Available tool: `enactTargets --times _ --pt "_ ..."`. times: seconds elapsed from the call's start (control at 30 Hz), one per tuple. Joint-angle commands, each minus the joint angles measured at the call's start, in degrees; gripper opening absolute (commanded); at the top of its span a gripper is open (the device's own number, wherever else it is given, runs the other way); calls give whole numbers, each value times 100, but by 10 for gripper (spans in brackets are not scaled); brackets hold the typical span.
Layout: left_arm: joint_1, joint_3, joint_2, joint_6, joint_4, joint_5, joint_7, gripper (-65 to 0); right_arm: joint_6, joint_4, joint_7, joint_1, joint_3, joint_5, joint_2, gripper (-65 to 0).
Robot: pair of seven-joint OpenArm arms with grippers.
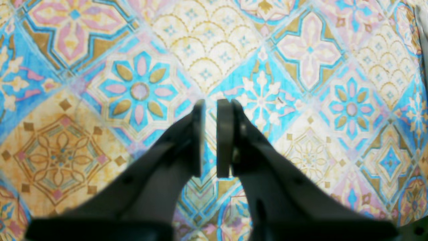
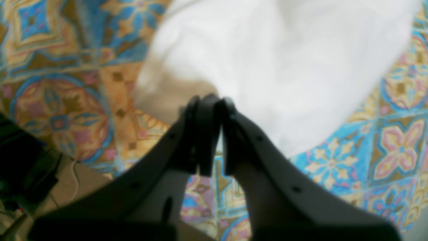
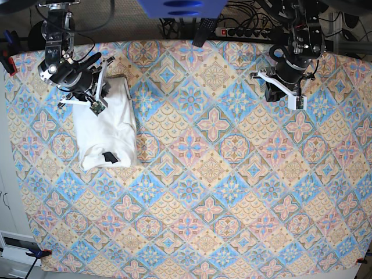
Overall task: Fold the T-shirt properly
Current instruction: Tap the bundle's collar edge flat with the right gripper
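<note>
At the upper left of the base view you have the one T-shirt (image 3: pixel 107 129), folded into a compact white packet on the patterned tablecloth (image 3: pixel 209 174), its black label facing up. The right gripper (image 3: pixel 96 99) hovers over its top edge, jaws nearly closed and holding nothing, likely just retreating. At upper right, the left gripper (image 3: pixel 278 88) waits over bare cloth, jaws slightly parted, empty.

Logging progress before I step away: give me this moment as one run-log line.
T-shirt: folded bundle on tablecloth | right gripper: shut, over shirt edge | left gripper: slightly open, empty, away from shirt
</note>
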Motion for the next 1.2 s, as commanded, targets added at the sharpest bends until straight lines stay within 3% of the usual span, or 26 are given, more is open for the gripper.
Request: enactTargets --times 0.0,0.33,0.8,1.07,1.17 --pt "35 -28 -39 -12 117 -40 -128 -602 -45 69 112 172 28 21 73 -608" --pt "17 -28 -39 -12 117 -40 -128 -602 -45 -881 156 550 -658 3 73 -608" --pt "17 -28 -39 -12 117 -49 -128 -602 -45 -1250 174 559 -1142 3 73 -608" --pt "43 -80 -83 -12 249 -49 -137 -602 -45 192 112 304 -1062 30 99 -608" --pt "289 -168 -136 -12 636 -49 -137 -602 -45 614 112 -127 -544 30 108 -608"
